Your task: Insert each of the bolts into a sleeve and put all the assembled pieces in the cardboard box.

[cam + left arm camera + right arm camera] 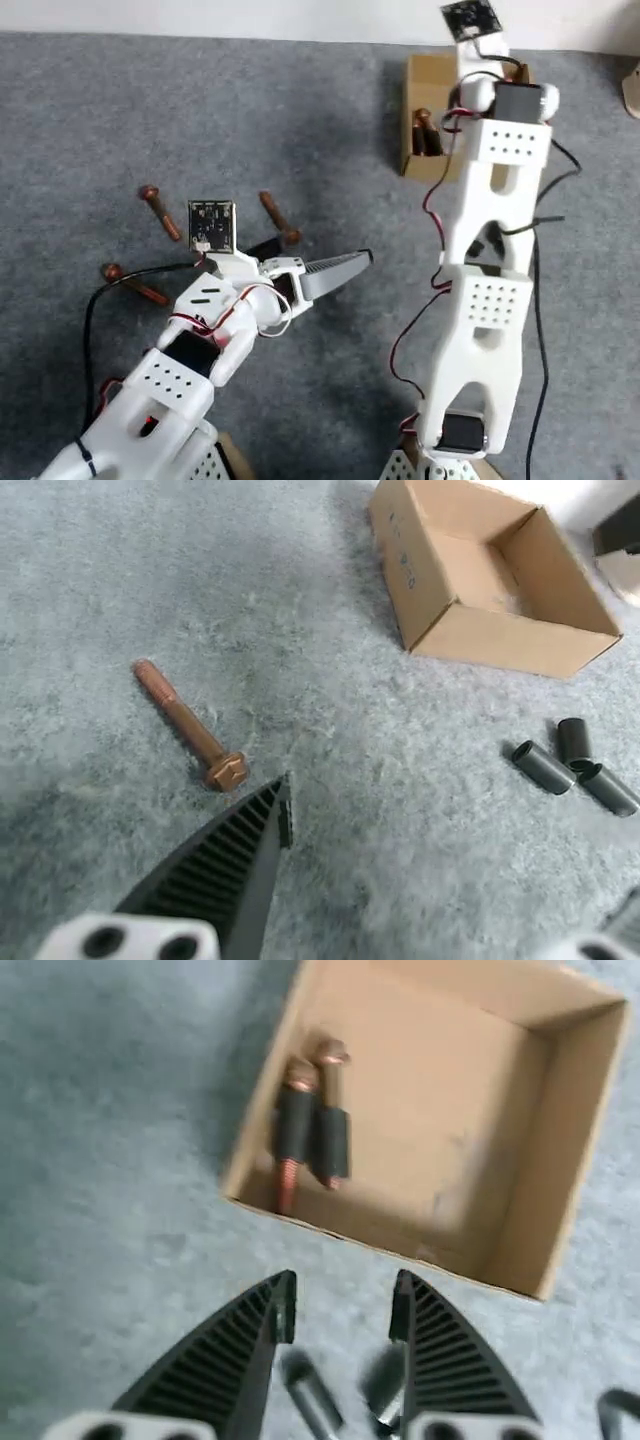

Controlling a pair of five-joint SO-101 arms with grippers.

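Three copper bolts lie loose on the grey carpet: one point(160, 212), a second point(278, 217) and a third point(133, 283). My left gripper point(335, 268) hovers open just past the second bolt point(190, 725), its ribbed finger point(235, 855) close to the bolt's head. Three black sleeves point(570, 765) lie farther off, near the cardboard box point(480, 640). My right gripper point(340, 1305) is open and holds nothing, just outside the cardboard box point(560, 1160). Two assembled pieces point(312, 1135) lie side by side in that box. Blurred sleeves point(310, 1395) lie under the right gripper.
The right arm point(490, 260) stretches from the near edge up to the box point(425, 70) at the back right and covers the carpet beneath it. Open carpet lies between the two arms and across the far left.
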